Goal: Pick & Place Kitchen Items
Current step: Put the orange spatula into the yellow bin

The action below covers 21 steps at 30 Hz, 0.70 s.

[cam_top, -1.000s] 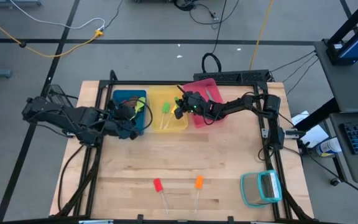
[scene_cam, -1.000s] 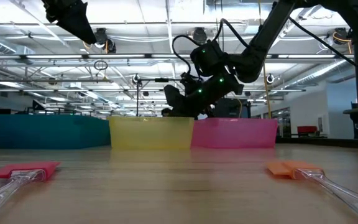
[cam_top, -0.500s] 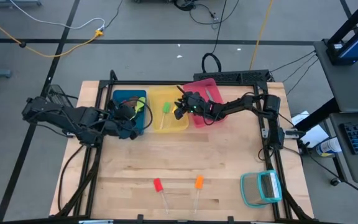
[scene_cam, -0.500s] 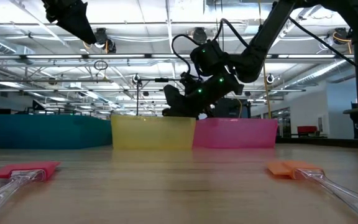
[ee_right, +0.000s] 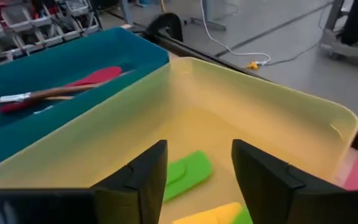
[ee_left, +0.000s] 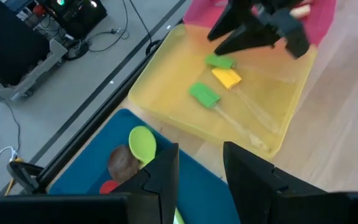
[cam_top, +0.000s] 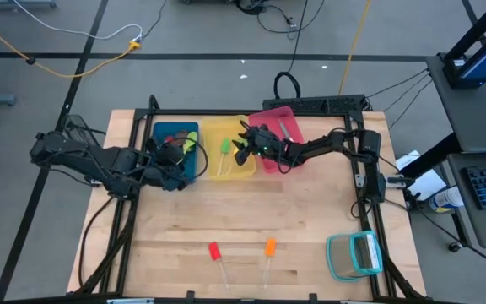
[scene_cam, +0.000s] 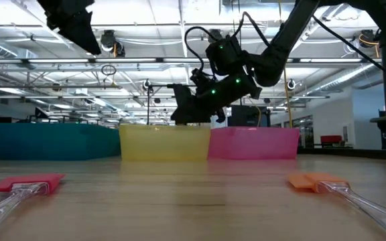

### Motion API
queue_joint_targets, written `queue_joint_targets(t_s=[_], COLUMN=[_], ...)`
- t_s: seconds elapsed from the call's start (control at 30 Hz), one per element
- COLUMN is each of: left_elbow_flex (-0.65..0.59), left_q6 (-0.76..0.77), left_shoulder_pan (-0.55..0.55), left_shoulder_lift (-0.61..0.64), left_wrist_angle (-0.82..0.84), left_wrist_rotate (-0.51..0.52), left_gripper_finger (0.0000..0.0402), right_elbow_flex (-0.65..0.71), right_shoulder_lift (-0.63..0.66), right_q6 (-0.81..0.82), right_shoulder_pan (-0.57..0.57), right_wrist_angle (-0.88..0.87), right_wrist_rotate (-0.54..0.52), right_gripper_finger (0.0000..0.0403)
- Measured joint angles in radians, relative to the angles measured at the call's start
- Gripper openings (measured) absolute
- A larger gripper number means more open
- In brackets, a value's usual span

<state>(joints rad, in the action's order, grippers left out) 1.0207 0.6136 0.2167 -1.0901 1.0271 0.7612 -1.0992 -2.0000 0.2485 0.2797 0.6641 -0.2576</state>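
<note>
My right gripper (cam_top: pixel 241 145) (ee_right: pixel 197 149) hangs open over the yellow bin (cam_top: pixel 230 176), with nothing between its fingers. Clear-handled sticks lie flat on the bin's floor: one yellow head (ee_left: pixel 227 78) between two green heads (ee_left: pixel 204 95) (ee_left: pixel 219 61). My left gripper (cam_top: pixel 178 159) (ee_left: pixel 201 155) stays above the near rim of the blue bin (cam_top: pixel 171 131) with its fingers apart and holds nothing I can see. That bin holds a green spoon (ee_left: pixel 142 142), a brown spoon (ee_left: pixel 122 160) and a red spoon (ee_right: pixel 98 76). A red-headed stick (cam_top: pixel 214 251) and an orange-headed stick (cam_top: pixel 270 247) lie on the table near its front edge.
A pink bin (cam_top: pixel 281 118) stands to the right of the yellow one, and the three bins form a row at the table's far edge. A teal-framed square object (cam_top: pixel 354 256) sits at the near right corner. Bare wood lies between the bins and the two sticks.
My right gripper has opened over the yellow bin and has risen a little, shifting slightly toward the table's left edge. The left arm has moved slightly.
</note>
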Motion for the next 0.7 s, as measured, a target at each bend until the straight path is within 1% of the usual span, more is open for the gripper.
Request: queue_joint_targets(t_s=[0.17, 0.23, 0.3, 0.37, 0.57, 0.7], left_elbow_flex=[-0.070, -0.099, -0.125, -0.154, -0.233, -0.264], left_q6=[0.052, 0.070, 0.077, 0.067, 0.039, 0.037], left_shoulder_pan=[0.000, 0.000, 0.000, 0.002, 0.002, 0.003], left_shoulder_lift=[0.000, 0.000, 0.000, 0.000, 0.000, 0.000], left_wrist_angle=[-0.013, -0.035, -0.063, -0.115, -0.294, -0.379], left_wrist_rotate=[-0.001, -0.008, -0.040, -0.080, -0.213, -0.274], left_gripper_finger=[0.0131, 0.0131, 0.0131, 0.0131, 0.0131, 0.0131], right_elbow_flex=[-0.001, 0.001, 0.000, 0.000, 0.000, 0.000], right_shoulder_lift=[0.049, 0.079, 0.111, 0.155, 0.250, 0.295], right_q6=[-0.003, -0.028, -0.054, -0.060, -0.060, -0.054], right_shoulder_pan=[-0.044, -0.070, -0.101, -0.139, -0.272, -0.360], right_wrist_angle=[-0.012, -0.061, -0.095, -0.169, -0.386, -0.507], right_wrist_rotate=[0.004, 0.042, 0.081, 0.103, 0.104, 0.104], right_gripper_finger=[0.0178, 0.0176, 0.0174, 0.0173, 0.0174, 0.0177])
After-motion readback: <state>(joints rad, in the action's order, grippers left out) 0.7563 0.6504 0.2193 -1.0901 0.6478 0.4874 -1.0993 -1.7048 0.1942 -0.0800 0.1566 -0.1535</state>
